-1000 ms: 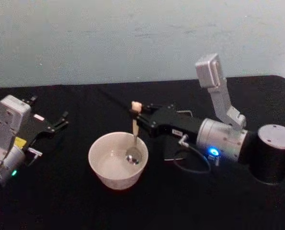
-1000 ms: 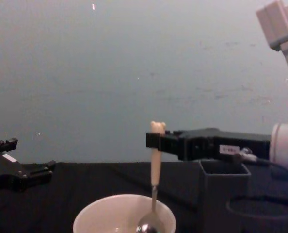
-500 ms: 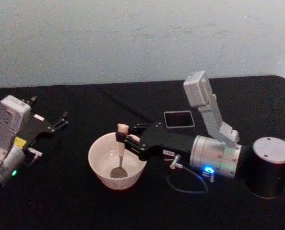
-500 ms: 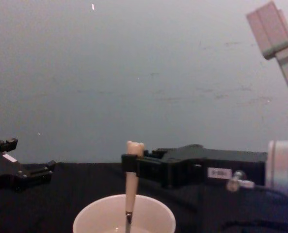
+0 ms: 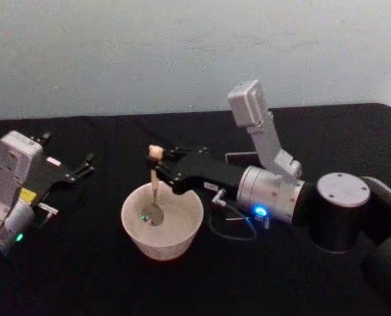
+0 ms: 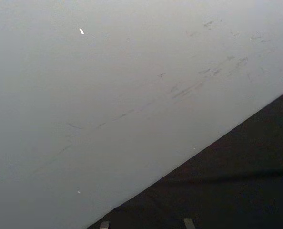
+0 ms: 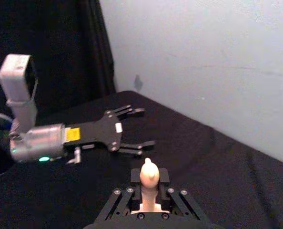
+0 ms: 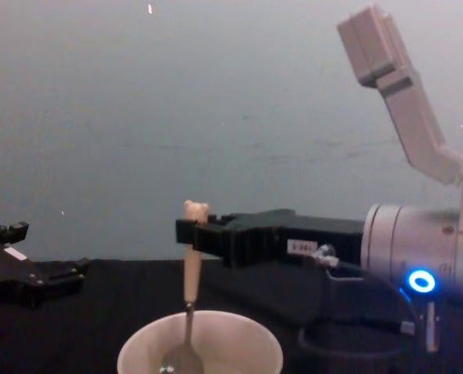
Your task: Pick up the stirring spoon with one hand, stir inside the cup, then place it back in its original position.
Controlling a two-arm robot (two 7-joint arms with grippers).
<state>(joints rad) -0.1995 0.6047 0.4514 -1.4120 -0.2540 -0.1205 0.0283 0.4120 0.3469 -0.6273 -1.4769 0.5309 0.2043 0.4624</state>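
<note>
The right gripper (image 5: 157, 160) clenches the stirring spoon (image 8: 191, 269) upright in the cup (image 5: 164, 245). Its arm hides most of what seems to be the dark holder (image 5: 239, 157). The left gripper (image 5: 67, 148) is held released above the black table (image 5: 83, 270). The small labels are not readable.

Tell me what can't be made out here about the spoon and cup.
cup contents: head view, too faint around the stirring spoon in the right claw.
cup base: chest view, cut by bottom edge.
spoon bowl: right wrist view, under the claw.
holder: head view, mostly behind right arm.
left claw parked, far left.
</note>
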